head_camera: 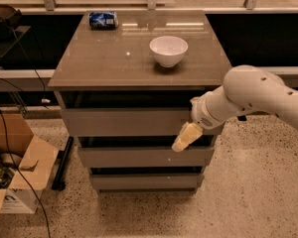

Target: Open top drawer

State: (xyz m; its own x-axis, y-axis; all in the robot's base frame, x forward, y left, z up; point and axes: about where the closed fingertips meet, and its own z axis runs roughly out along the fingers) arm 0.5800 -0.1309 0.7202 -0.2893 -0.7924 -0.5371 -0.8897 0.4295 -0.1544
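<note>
The top drawer (124, 121) is the widest grey front, plain and without a handle, just under the brown tabletop (104, 58). It looks closed, flush with the cabinet. My gripper (183, 140), cream-coloured on the end of a white arm (248, 95), hangs in front of the right part of the cabinet. Its tip points down and left, over the top drawer's lower edge and the dark gap above the middle drawer (139, 156). The narrowest drawer (144, 181) is at the bottom.
A white bowl (168, 49) and a blue can (103, 20) sit on the tabletop. An open cardboard box (20, 175) stands on the floor at the left, with cables and a black stand leg (62, 162) beside the cabinet. Speckled floor lies to the right.
</note>
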